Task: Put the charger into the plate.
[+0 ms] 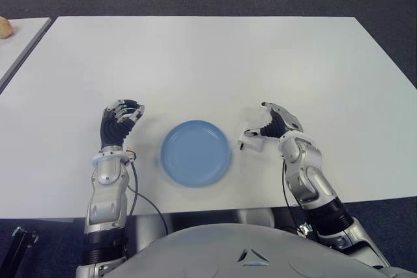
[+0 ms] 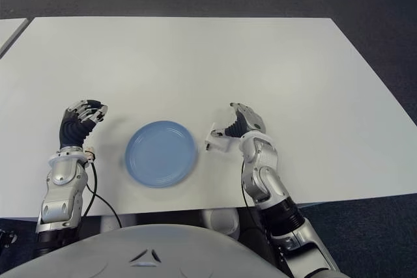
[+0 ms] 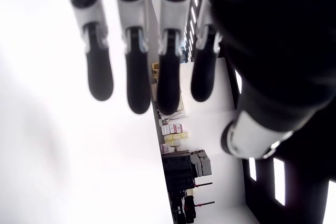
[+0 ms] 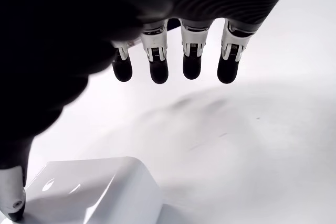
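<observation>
Charger [image 1: 249, 138]: small, white, on the worktop [image 1: 215, 63] just right of the plate [image 1: 195, 153], outside its rim. In the right wrist view it shows as a glossy white block [image 4: 94, 190] low at the thumb side of the palm.

Right hand [image 1: 277, 124]: right beside the charger, on its right. Thumb tip sits against the charger's edge in the wrist view; the four fingers [image 4: 191, 56] hang loosely extended above the worktop, clear of the charger. No closed grasp visible; fingers relaxed and open, holding nothing.

Plate: blue, round, empty, flat on the worktop, near its front edge, between the two hands.

Left hand [image 1: 119, 122]: left of the plate, apart from it. Fingers [image 3: 139, 72] gently curved, loose, holding nothing.

Worktop: white, otherwise bare around the plate.
</observation>
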Action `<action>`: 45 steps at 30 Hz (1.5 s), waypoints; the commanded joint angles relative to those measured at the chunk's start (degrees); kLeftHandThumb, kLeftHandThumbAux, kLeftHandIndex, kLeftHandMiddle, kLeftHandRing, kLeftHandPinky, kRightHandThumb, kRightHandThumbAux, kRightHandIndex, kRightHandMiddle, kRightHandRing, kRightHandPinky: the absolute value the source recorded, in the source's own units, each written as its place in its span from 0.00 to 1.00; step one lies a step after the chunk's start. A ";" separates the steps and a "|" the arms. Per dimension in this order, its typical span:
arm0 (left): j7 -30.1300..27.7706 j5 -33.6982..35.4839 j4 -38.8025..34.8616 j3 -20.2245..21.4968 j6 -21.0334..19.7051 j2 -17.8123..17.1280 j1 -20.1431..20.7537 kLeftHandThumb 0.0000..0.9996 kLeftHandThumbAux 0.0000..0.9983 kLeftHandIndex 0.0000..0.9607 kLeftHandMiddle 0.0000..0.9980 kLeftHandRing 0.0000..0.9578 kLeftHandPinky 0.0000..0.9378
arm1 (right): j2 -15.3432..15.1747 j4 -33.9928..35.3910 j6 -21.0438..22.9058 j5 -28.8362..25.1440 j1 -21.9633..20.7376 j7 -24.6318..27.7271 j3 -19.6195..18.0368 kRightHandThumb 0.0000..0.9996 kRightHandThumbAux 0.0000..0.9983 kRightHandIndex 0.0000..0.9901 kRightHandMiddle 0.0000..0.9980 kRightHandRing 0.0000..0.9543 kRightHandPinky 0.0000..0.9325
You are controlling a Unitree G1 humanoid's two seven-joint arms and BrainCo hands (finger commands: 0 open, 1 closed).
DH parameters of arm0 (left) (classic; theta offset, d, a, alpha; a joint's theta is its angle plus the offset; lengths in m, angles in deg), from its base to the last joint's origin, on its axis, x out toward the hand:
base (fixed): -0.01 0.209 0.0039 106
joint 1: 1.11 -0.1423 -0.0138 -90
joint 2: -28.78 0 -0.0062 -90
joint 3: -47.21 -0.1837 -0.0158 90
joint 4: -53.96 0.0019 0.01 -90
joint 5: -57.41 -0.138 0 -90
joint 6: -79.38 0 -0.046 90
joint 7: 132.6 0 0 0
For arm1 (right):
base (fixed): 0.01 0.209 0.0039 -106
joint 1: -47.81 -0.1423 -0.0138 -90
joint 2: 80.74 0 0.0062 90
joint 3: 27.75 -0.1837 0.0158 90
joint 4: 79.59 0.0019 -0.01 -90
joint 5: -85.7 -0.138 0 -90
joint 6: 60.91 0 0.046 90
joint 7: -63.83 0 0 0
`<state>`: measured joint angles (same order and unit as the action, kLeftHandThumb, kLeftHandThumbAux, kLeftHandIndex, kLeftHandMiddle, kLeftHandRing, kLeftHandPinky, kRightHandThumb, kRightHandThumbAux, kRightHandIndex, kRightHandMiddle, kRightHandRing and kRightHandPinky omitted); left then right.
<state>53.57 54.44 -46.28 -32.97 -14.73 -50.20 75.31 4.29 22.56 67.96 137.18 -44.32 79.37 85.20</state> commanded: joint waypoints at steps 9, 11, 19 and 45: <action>-0.74 -0.20 0.27 -0.08 -1.73 -0.68 0.33 0.70 0.72 0.44 0.43 0.47 0.47 | -0.96 3.59 5.76 3.99 3.22 3.75 -1.74 0.26 0.61 0.00 0.00 0.00 0.00; -0.73 -0.22 0.29 -0.05 -1.74 -0.73 0.36 0.70 0.72 0.44 0.43 0.47 0.47 | -0.83 3.76 5.92 4.18 3.24 3.78 -1.89 0.26 0.61 0.00 0.00 0.00 0.00; -0.52 -0.56 0.84 0.03 -0.48 -0.92 0.36 0.70 0.72 0.44 0.45 0.47 0.48 | -0.45 3.94 5.13 3.35 3.12 2.60 -3.18 0.26 0.63 0.00 0.00 0.00 0.00; -0.55 -0.45 -0.26 -0.15 -1.73 -0.84 -0.02 0.70 0.72 0.44 0.45 0.48 0.48 | -0.37 10.73 -21.91 -15.31 11.43 -7.88 -14.82 0.23 0.37 0.00 0.00 0.00 0.00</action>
<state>53.56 54.10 -46.50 -32.81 -15.74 -51.17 75.78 4.22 32.46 48.04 123.14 -33.91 72.12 71.25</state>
